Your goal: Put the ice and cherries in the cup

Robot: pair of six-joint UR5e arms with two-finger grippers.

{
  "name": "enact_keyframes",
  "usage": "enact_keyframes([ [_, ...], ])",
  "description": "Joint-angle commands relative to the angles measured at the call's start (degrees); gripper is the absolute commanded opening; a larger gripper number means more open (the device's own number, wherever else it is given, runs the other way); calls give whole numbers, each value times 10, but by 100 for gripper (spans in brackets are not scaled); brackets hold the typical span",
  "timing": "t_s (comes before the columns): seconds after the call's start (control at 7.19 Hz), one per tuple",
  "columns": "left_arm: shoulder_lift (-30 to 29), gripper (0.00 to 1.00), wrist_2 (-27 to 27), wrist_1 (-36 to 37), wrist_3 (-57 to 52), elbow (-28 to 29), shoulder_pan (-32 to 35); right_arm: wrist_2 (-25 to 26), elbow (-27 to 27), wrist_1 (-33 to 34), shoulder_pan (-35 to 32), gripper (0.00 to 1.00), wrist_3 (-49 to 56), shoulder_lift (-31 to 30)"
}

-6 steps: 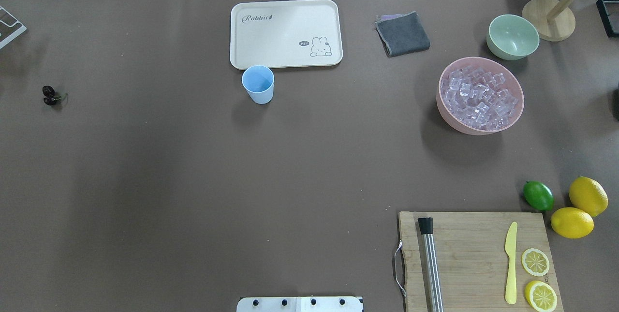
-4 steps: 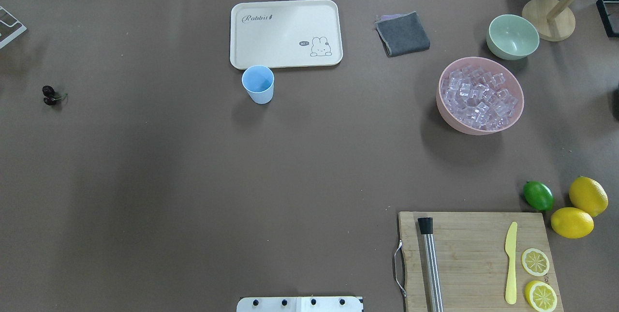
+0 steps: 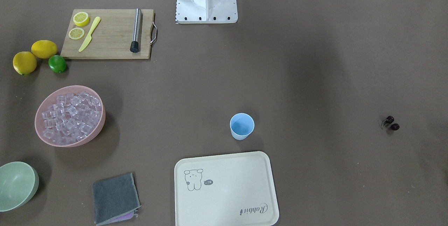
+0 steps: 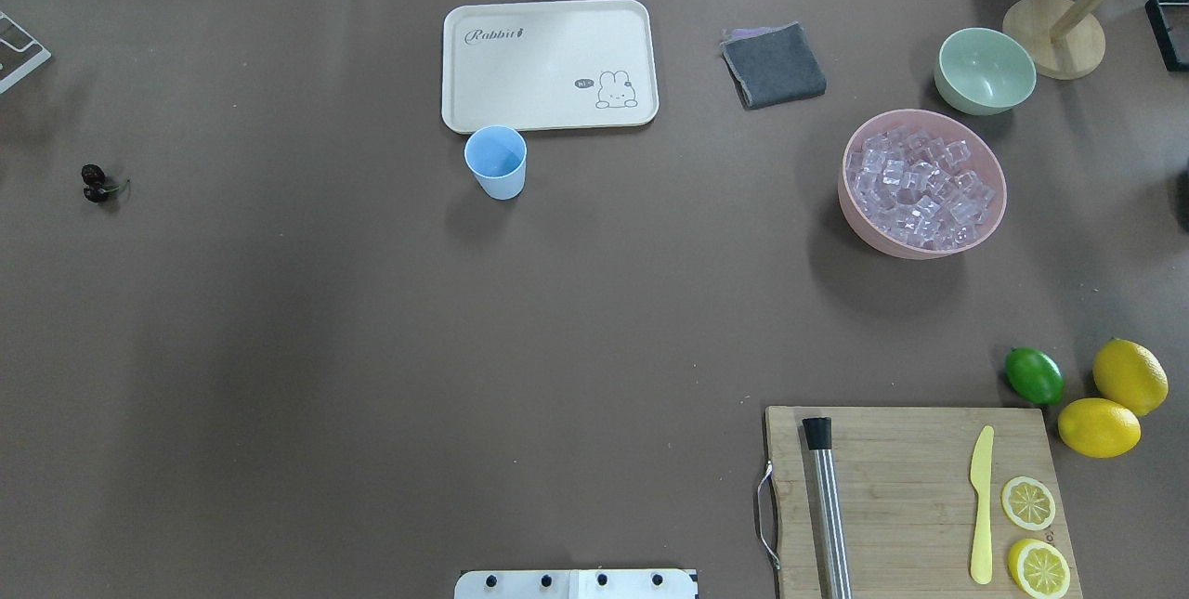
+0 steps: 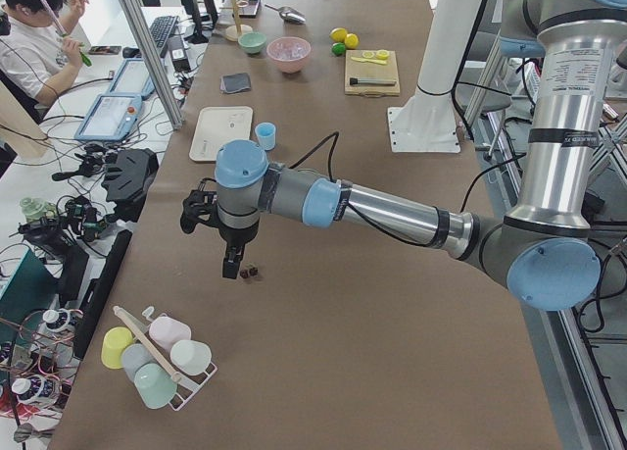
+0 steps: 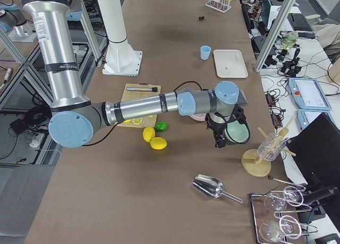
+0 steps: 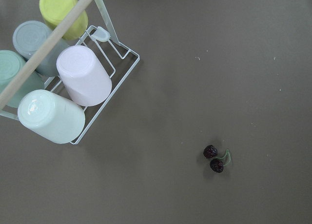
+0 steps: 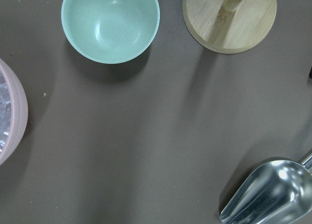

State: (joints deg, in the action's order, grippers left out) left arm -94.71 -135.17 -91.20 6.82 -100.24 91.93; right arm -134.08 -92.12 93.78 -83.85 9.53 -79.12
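The light blue cup stands upright just in front of the cream tray; it also shows in the front view. The ice fills the pink bowl at the right. The cherries lie on the table at the far left, also in the left wrist view. My left gripper hangs just above and beside the cherries; I cannot tell if it is open. My right gripper hangs next to the pale green bowl, beyond the pink bowl; I cannot tell its state.
A rack of cups lies near the cherries. A metal scoop and a wooden stand are near the right gripper. A cream tray, a grey cloth, a cutting board, a lime and two lemons are on the table.
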Motion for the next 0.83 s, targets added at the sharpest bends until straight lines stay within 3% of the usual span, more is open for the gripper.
enact_keyframes([
  [0.0, 1, 98, 0, 0, 0, -5, 0, -28, -22, 0, 3, 99, -46, -1],
  [0.28, 1, 98, 0, -1, 1, -5, 0, -26, -56, -1, 44, 99, -100, 8],
  [0.56, 1, 98, 0, -2, -1, -1, -1, -22, -63, -2, 157, 99, -209, 78],
  [0.7, -1, 98, 0, -2, -3, 3, -1, -21, -60, -54, 182, 99, -210, 78],
])
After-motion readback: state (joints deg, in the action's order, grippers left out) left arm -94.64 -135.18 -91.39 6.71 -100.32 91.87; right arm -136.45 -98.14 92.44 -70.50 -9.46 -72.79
